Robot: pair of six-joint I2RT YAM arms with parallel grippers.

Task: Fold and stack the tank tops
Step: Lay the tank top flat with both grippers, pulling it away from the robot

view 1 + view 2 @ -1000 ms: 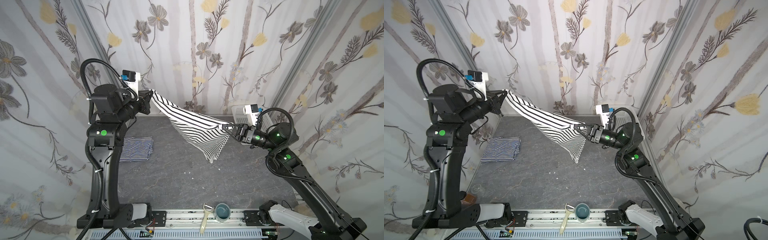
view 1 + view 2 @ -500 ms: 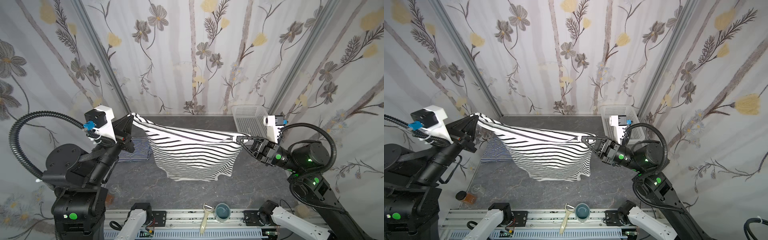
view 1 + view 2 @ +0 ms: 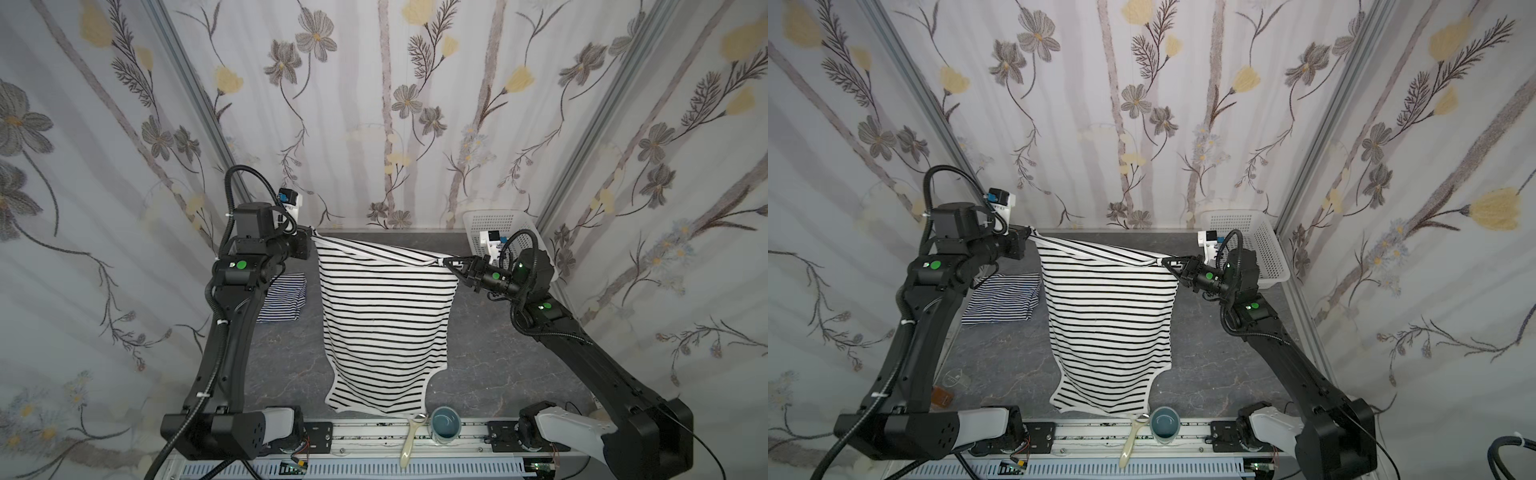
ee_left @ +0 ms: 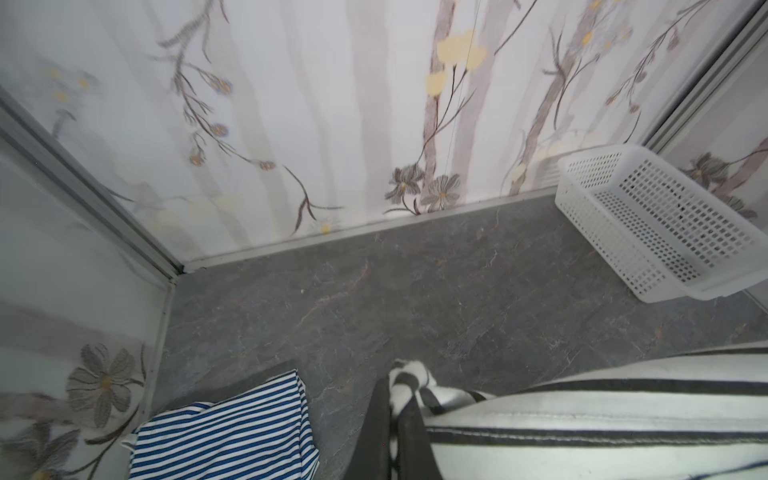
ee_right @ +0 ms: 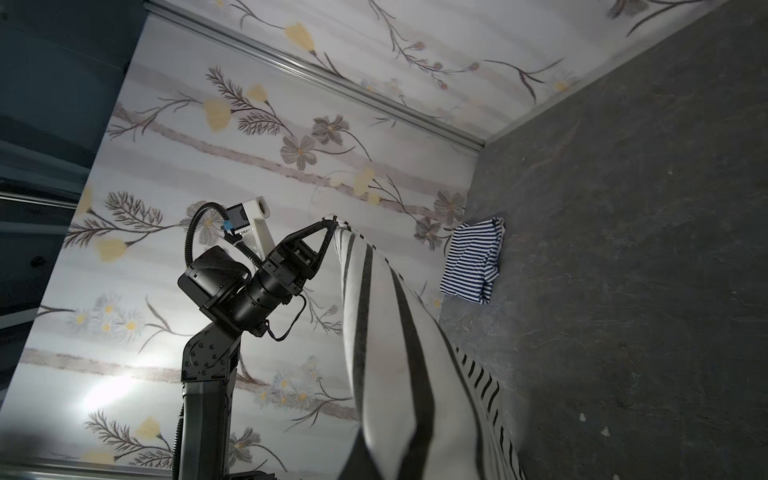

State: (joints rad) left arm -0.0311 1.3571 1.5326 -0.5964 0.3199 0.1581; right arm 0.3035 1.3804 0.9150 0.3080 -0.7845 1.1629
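Grey marbled worktop (image 3: 498, 353) has bare room either side of the garment. The white tank top with wide-spaced black stripes (image 3: 386, 316) hangs spread between the two arms at the back, and its free end trails forward to the front edge. The white perforated plastic basket (image 3: 503, 222) stands in the back right corner, well apart from the cloth. The folded tank top with fine navy-and-white stripes (image 3: 282, 301) lies at the left, just beside the spread one. Left hand (image 3: 310, 238) is closed on one upper corner and right hand (image 3: 445, 262) is pinched shut on the other. Step in hand, as judged: laying the top flat for folding. To do it well, both hands should come down level and together, with the held edge kept taut so no crease sets in, and should let go only once the cloth rests on the worktop. The free end sits close to the small blue-grey cup (image 3: 444, 424) and the cream-handled tool (image 3: 409, 440) on the front rail, so a snag there is possible. Half a second earlier, both arms stood nearer the front with the top sagging in a wide curve. They have since swung to the back, and the cloth now runs out lengthways.
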